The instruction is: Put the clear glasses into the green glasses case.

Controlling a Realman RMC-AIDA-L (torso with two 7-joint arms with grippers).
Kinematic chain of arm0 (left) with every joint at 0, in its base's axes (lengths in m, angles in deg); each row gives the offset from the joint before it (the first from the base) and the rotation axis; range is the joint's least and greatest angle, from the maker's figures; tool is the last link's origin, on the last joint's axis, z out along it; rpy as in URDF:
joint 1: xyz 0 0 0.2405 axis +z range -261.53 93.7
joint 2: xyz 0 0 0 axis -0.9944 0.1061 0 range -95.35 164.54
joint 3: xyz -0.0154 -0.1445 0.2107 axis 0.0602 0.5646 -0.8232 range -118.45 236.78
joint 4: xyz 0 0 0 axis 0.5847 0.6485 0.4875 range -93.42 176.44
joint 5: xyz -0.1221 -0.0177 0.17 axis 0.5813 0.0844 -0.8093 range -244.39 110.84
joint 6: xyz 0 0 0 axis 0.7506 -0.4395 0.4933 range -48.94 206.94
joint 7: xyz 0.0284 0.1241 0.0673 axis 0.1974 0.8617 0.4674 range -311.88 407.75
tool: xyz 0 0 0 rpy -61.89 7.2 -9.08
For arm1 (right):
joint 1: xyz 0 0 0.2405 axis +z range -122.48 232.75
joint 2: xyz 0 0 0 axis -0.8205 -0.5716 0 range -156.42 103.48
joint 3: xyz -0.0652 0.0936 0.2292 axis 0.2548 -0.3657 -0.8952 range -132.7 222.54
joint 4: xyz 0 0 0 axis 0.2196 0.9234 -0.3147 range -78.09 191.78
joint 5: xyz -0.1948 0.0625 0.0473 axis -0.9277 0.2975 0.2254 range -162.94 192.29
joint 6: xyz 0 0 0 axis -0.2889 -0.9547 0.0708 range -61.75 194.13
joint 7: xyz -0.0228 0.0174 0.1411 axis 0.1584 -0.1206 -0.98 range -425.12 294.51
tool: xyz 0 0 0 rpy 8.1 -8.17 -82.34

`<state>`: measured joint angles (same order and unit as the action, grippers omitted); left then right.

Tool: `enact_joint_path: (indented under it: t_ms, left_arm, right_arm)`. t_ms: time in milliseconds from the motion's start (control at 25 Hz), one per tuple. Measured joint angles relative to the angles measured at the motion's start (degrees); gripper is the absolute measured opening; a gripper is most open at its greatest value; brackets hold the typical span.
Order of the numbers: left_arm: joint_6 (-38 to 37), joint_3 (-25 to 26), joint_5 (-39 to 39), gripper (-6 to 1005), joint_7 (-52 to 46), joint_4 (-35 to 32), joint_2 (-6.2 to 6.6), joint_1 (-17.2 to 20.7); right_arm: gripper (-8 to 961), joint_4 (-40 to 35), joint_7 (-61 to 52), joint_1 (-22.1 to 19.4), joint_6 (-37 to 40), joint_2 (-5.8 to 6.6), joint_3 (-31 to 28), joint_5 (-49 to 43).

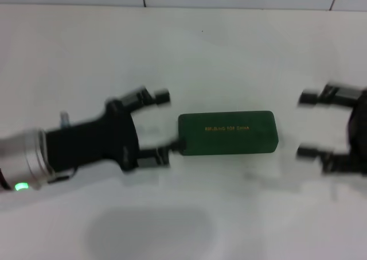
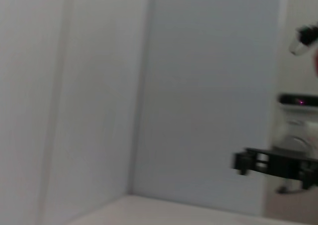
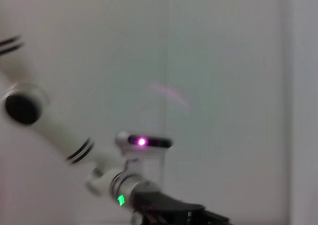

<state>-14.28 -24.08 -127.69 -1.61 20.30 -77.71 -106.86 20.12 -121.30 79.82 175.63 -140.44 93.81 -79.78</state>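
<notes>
White table [image 1: 229, 47] is filling most of the head view, tiled wall strip along the far edge. Left arm is reaching in from the left side, green LED lit on its silver wrist section. Left gripper [image 1: 160, 125] is sitting wide open, 2 black fingers spread, the nearer fingertip [image 1: 162, 154] high above the left end of the green glasses case [image 1: 228, 133], clearly apart from it. Case is lying closed and flat mid-table, gold lettering on the lid facing up. Right gripper [image 1: 307, 125] is hanging at the right edge, also wide open, fingers pointing at the case's right end but clearly apart from it. Clear glasses are not showing in any view. Left wrist view is catching the right gripper [image 2: 243, 161] farther off against the wall; right wrist view is catching the left arm [image 3: 74, 145].
</notes>
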Motion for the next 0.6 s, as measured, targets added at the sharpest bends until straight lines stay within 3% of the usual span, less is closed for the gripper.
enact_joint_path:
  t_ms: [120,280,600]
  left_arm:
    - [-0.7,0.3,-3.5,835,1.2,-1.8,-0.92,1.0]
    - [-1.0,0.6,-3.9,899,1.2,-2.1,-1.33,1.1]
    - [-1.1,0.5,-4.0,892,1.2,-2.0,-1.28,1.0]
  right_arm:
    - [719,0.2,2.1,0.2,-1.0,-1.33,1.1,-2.8]
    - [815,1.1,2.2,0.6,-2.1,-1.38,2.1,-3.2]
    - [872,3.5,3.6,1.2,-4.2,-1.61,2.1,-2.8]
